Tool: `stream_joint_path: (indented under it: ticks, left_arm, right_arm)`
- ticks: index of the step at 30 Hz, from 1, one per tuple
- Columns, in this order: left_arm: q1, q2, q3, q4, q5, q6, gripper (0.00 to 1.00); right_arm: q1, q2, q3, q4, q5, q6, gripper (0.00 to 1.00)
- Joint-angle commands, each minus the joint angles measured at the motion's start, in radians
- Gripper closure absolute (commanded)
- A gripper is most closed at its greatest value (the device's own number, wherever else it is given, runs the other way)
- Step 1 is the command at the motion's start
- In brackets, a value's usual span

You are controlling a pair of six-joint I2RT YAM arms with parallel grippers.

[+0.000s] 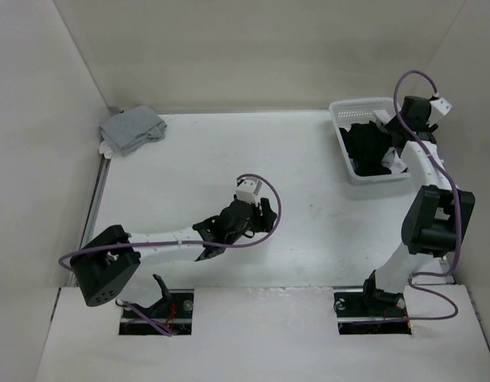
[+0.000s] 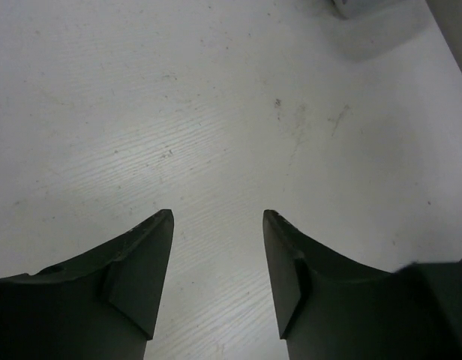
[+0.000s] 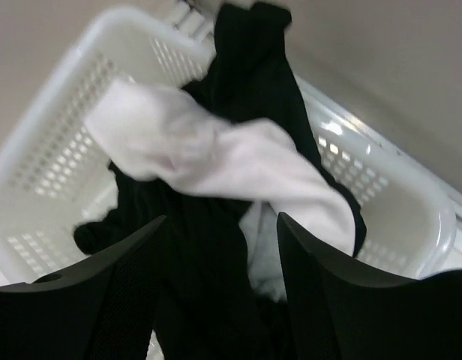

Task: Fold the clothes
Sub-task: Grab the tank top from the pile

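Observation:
Black and white clothes lie tangled in a white slotted basket (image 1: 360,103) at the back right. In the right wrist view a white top (image 3: 216,157) drapes over a black top (image 3: 246,60) inside the basket (image 3: 58,142). My right gripper (image 3: 221,217) hangs just above them, open, with the black fabric between and under its fingers. From the top view that right gripper (image 1: 390,137) reaches into the basket over the black clothes (image 1: 364,147). A folded grey top (image 1: 132,129) rests in the far left corner. My left gripper (image 1: 265,211) hovers mid-table, open and holding nothing (image 2: 217,214).
The white table (image 1: 309,159) is boxed in by pale walls at the back and both sides. A metal rail (image 1: 98,199) runs along the table's left edge. A corner of the basket (image 2: 358,7) peeks in at the top of the left wrist view.

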Motion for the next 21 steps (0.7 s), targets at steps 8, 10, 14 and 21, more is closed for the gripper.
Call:
stream_joint_path:
  ticks: [8, 10, 14, 21]
  left_arm:
    - [-0.012, 0.022, -0.003, 0.093, 0.036, 0.004, 0.36]
    - [-0.001, 0.039, 0.000, 0.090, 0.039, -0.002, 0.36]
    - [0.008, 0.054, 0.012, 0.088, 0.062, -0.002, 0.37]
    - [0.019, 0.062, 0.026, 0.088, 0.075, -0.009, 0.37]
  right_arm:
    - [-0.031, 0.188, 0.283, 0.013, -0.035, -0.080, 0.42]
    - [-0.034, 0.234, 0.346, -0.022, -0.058, -0.100, 0.44]
    - [-0.037, 0.281, 0.420, -0.080, -0.063, -0.106, 0.42]
    - [-0.035, 0.205, 0.365, -0.050, -0.028, -0.051, 0.99]
